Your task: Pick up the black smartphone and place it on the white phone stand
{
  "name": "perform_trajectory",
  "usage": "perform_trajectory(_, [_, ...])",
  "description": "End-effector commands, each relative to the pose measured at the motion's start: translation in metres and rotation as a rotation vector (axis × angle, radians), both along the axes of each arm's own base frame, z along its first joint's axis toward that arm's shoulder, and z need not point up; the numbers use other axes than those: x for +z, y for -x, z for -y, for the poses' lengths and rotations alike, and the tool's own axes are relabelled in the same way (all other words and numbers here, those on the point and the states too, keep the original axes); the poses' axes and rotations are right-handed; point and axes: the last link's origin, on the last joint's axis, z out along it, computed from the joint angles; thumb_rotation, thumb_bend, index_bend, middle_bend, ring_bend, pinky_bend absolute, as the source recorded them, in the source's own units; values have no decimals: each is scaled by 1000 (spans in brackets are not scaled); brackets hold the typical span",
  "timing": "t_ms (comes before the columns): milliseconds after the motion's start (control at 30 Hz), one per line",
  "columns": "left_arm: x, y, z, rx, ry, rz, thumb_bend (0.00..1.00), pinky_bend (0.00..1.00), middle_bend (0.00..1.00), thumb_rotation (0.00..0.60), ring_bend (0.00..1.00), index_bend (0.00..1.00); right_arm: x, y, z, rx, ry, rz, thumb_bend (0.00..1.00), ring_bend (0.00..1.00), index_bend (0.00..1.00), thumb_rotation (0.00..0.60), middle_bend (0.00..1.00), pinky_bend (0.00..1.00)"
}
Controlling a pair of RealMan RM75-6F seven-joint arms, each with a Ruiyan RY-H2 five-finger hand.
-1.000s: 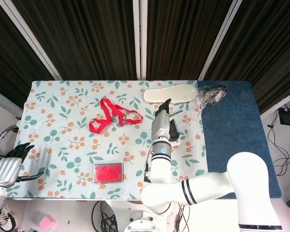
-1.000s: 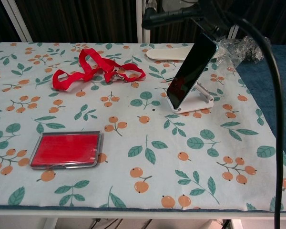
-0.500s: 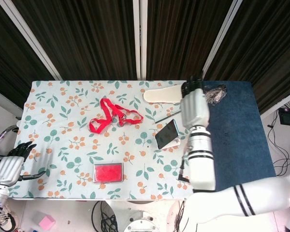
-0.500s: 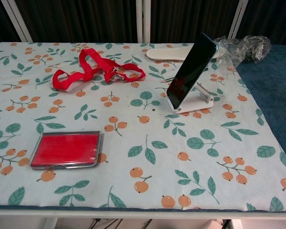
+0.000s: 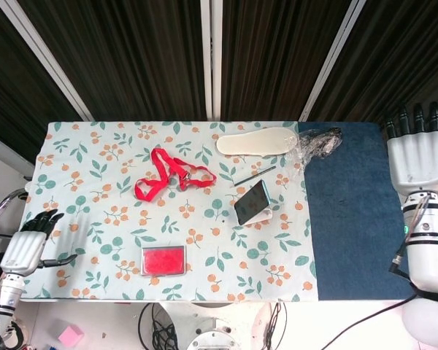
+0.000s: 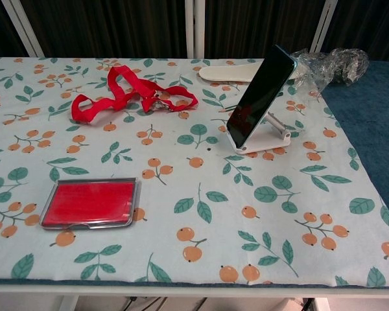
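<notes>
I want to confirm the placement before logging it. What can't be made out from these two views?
- How the black smartphone seats on the white phone stand: in the chest view the phone covers the cradle; in the head view it is too small.
- Right hand: head view shows only its back, so the palm is hidden.
- Left hand: small at the head view's edge; absent from the chest view.
- Contents of the crumpled clear plastic: glare hides them.

The black smartphone (image 6: 259, 97) hides most of the white phone stand (image 6: 275, 135). The picture's edge cuts off my right hand (image 5: 417, 153) well away from that stand.
</notes>
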Motion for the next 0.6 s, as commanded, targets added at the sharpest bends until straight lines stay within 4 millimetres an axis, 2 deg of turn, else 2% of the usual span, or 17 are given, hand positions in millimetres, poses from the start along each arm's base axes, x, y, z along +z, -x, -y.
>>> perform_trajectory(33, [5, -2, -1, -10, -14, -12, 0, 191, 63, 274, 62, 102, -29, 142, -69, 37, -140, 324, 52, 0, 0, 600, 0, 0])
perform_trajectory(133, [11, -6, -2, -26, -27, -26, 0, 191, 63, 273, 62, 102, -42, 179, -93, 99, -129, 441, 45, 0, 0, 600, 0, 0])
perform_trajectory(233, [16, -13, -4, -44, -48, -33, 0, 191, 63, 274, 62, 102, -58, 204, -119, 152, -116, 576, 49, 0, 0, 600, 0, 0])
perform_trajectory(333, [19, -20, -4, -59, -62, -42, 2, 191, 63, 272, 61, 102, -73, 222, -136, 180, -110, 652, 62, 0, 0, 600, 0, 0])
perform_trajectory(467, [20, -28, -4, -77, -75, -48, 11, 191, 64, 272, 61, 102, -101, 235, -151, 146, -133, 741, 79, 0, 0, 600, 0, 0])
perform_trajectory(600, [19, -33, -3, -91, -71, -52, 12, 191, 64, 272, 61, 102, -122, 239, -154, 123, -133, 705, 80, 0, 0, 600, 0, 0])
